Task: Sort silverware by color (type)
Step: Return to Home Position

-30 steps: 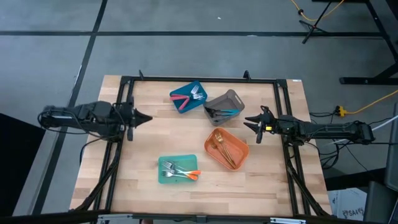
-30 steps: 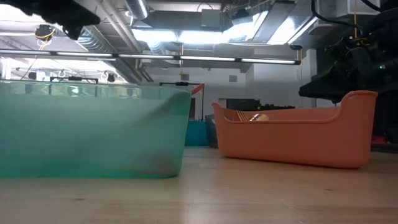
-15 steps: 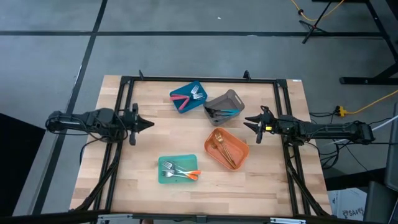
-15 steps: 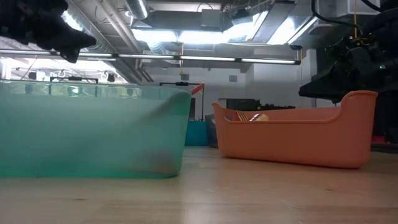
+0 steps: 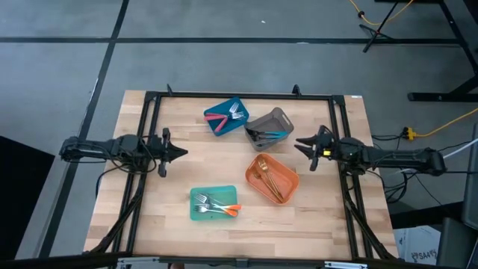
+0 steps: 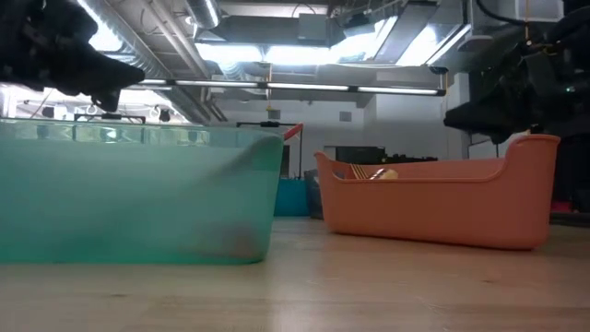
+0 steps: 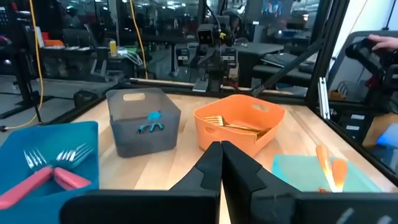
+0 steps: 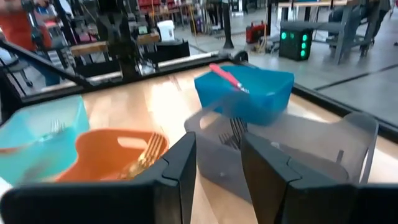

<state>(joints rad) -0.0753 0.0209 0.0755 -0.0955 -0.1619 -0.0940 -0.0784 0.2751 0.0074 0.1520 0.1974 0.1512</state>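
Silverware [image 5: 206,200] lies sorted in four bins on the table [image 5: 172,194], and neither gripper holds any of it. Nearest the front edge, the teal bin [image 5: 213,190] sits in front of the orange bin [image 5: 293,179] and to its left. It holds the orange-handled forks [image 5: 230,209], with their tines pointing away from the orange bin. The orange bin holds the gold utensils [image 5: 270,177], laid along its length. About level with the orange bin's far end, both arms hang above the table. The left gripper [image 5: 181,152] is well to the left of that bin and points toward it, its fingers pressed together on nothing. The right gripper [image 5: 301,146] is near the bin's far right corner, its fingers parted with a clear gap and nothing between them. Beyond the orange bin and apart from it stands the grey bin [image 5: 278,116], with the blue-handled forks [image 5: 272,135] inside. Farthest back, beyond the orange bin and to its left, the blue bin [image 5: 220,110] stands just beside the grey bin. It holds the pink-handled forks [image 5: 218,122], whose handles meet in a V.
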